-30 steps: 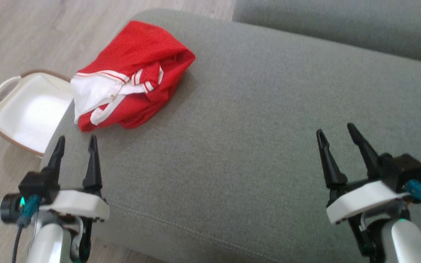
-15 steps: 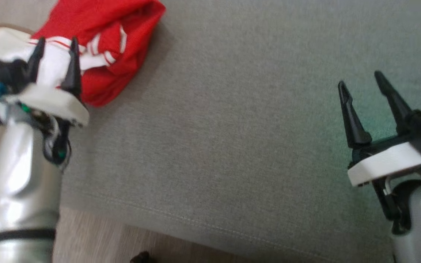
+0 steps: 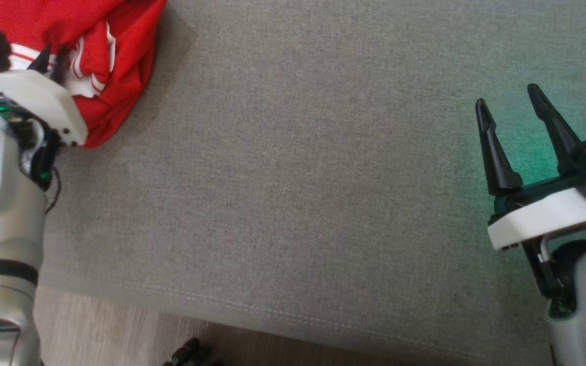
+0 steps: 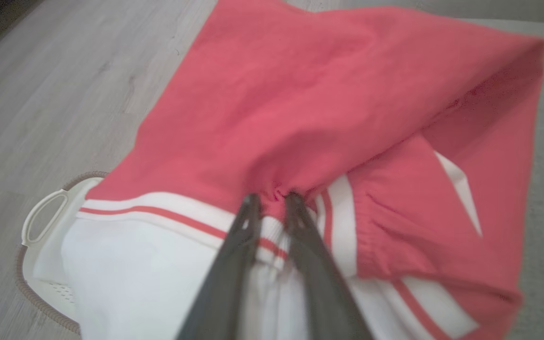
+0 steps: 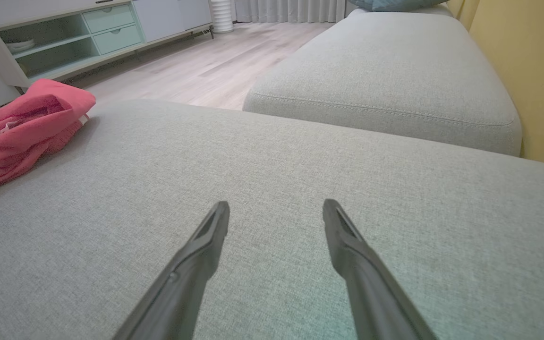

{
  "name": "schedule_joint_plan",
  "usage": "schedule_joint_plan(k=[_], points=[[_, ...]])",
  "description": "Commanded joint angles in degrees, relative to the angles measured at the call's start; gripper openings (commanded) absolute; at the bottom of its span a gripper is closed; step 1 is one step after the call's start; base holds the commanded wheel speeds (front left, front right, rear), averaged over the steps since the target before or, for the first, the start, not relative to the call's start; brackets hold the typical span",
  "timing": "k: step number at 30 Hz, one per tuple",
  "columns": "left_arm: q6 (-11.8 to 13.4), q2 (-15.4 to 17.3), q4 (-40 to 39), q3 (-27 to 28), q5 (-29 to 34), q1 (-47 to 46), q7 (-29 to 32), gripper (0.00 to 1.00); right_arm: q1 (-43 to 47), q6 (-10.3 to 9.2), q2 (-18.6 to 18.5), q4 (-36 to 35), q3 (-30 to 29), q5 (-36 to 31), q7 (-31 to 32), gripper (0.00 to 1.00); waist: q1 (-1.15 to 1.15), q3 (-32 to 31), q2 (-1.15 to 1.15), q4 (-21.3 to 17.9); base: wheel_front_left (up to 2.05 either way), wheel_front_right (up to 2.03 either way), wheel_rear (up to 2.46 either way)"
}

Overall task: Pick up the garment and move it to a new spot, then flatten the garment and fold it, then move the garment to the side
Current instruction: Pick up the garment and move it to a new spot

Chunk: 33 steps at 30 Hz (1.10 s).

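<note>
The red-and-white garment (image 3: 120, 61) lay bunched at the far left corner of the grey sofa cushion (image 3: 298, 178). In the left wrist view its white part spilled over the cushion's left edge, above a white laundry basket (image 4: 40, 226) on the wooden floor (image 4: 40, 94).

The left gripper (image 3: 51, 58) stood nearly closed, its two dark fingers pinching a small pucker of red cloth just above the striped white band. The right gripper (image 3: 506, 96) hung spread wide and empty over the right end of the cushion, well apart from the garment.

The cloth looked thin, soft and light, a sporty knit with elastic striped trim. It would likely sag and trail from any single pinch instead of lifting as one piece, and a loose fold could slip free if only one layer was caught. The banded hem or a seam near it seemed the firmer place to hold, since the doubled fabric there gives the fingers more to bite on. A second hold by the free gripper would probably be needed for spreading it flat.

Room was generous: from the garment to the right gripper and forward to the stitched front edge, the cushion lay bare. The main hazard sat at the left edge, where a dropped garment would probably fall into the basket. Beyond the far edge, the right wrist view showed a second cushion (image 5: 385, 71) set across a narrow gap.
</note>
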Motion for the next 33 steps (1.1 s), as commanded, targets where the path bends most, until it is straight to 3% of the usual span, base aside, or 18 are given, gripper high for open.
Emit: schedule_joint_plan(k=[1, 7, 14, 20, 21, 22, 26, 33], points=[[0.2, 4.5, -0.8, 1.6, 0.0, -1.6, -1.4, 0.00, -1.0, -0.04, 0.5, -2.1, 1.2, -0.1, -0.6, 1.00, -0.01, -0.4, 0.00, 0.0, 0.00, 0.00, 0.00], [0.9, 5.3, -1.4, 3.4, -1.4, -1.6, -10.7, 0.00, -0.8, -0.04, 1.6, -1.1, 0.7, 0.4, -2.3, 1.00, -0.01, -4.3, 0.00, -0.4, 0.00, 0.00, 0.00], [4.0, 6.0, -11.3, 5.7, -1.6, 3.6, -13.8, 0.00, 1.4, -0.04, 3.7, 0.8, -0.3, 1.2, -4.6, 1.00, -0.01, -11.5, 0.00, -1.2, 0.00, 0.00, 0.00], [7.3, 5.3, -25.2, 6.7, -1.0, 11.9, -13.9, 0.00, 4.2, -0.04, 4.9, 1.9, -1.0, 1.8, -5.7, 1.00, -0.01, -16.5, 0.00, -2.5, 0.00, 0.00, 0.00], [8.3, 4.8, -31.3, 6.7, -1.0, 16.0, -13.6, 0.00, 5.4, -0.04, 5.3, 1.9, -1.3, 2.1, -6.1, 1.00, -0.01, -18.3, 0.00, -3.2, 0.00, 0.00, 0.00], [8.3, 4.8, -31.3, 6.7, -1.0, 16.0, -13.6, 0.00, 5.4, -0.04, 5.3, 1.9, -1.3, 2.1, -6.1, 1.00, -0.01, -18.3, 0.00, -3.2, 0.00, 0.00, 0.00], [9.7, 3.4, -44.4, 5.3, -0.9, 23.7, -10.1, 0.00, 7.5, -0.04, 5.7, 1.4, -1.8, 2.6, -6.3, 1.00, -0.01, -20.5, 0.00, -5.1, 0.00, 0.00, 0.00], [9.1, -1.6, -59.6, -3.2, -0.7, 31.9, -3.4, 0.00, 8.6, -0.04, 6.0, -0.2, -2.3, 3.5, -6.3, 1.00, -0.01, -20.8, 0.00, -10.9, 0.00, 0.00, 0.00]])
